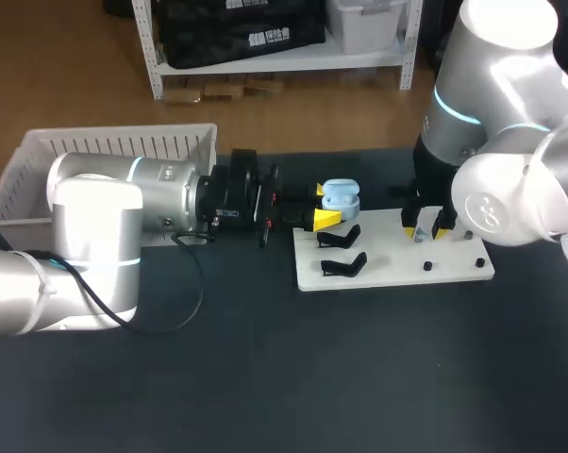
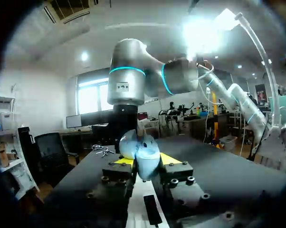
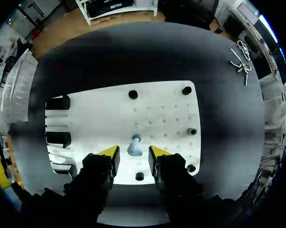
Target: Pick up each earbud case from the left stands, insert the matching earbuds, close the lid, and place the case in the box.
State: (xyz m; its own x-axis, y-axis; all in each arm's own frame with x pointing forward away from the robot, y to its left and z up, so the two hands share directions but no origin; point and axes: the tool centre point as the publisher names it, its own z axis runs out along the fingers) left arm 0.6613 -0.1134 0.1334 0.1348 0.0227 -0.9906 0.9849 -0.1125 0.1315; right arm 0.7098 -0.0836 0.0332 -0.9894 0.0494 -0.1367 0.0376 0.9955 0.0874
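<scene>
Earbud case pinched in left gripper; right gripper partly open above an earbud.

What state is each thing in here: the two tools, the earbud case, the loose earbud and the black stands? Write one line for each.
earbud case: gripped, lid apparently open.
left tool: shut on the earbud case.
earbud: resting on the white board, not gripped.
right tool: open, one finger on each side of the earbud.
black stands: the two in plain view are empty.
</scene>
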